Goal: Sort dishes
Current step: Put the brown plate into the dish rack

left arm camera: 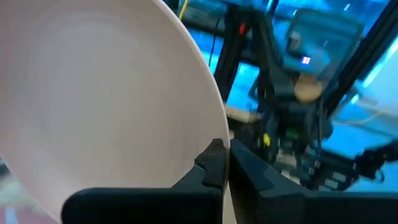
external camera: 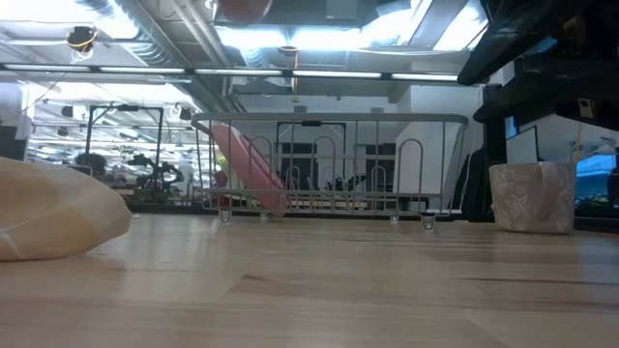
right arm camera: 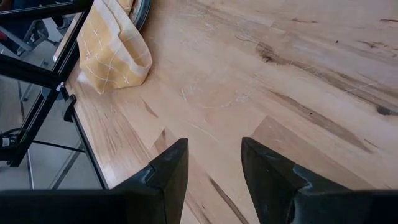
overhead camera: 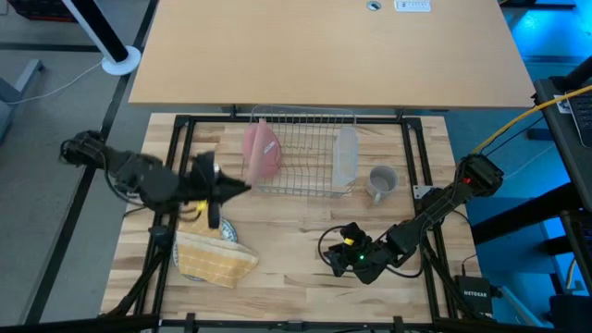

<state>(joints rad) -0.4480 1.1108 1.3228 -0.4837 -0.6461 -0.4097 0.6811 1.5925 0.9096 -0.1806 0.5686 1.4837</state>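
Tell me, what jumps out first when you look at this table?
The silver wire rack at the table's far middle, with a pink plate leaning inside at its left end. The left gripper is shut on another pink plate, edge-on, just left of the rack. A yellow checked cloth lies front left, a grey mug right of the rack.

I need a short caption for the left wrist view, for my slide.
Left gripper shut on the rim of a pink plate, held above the table.
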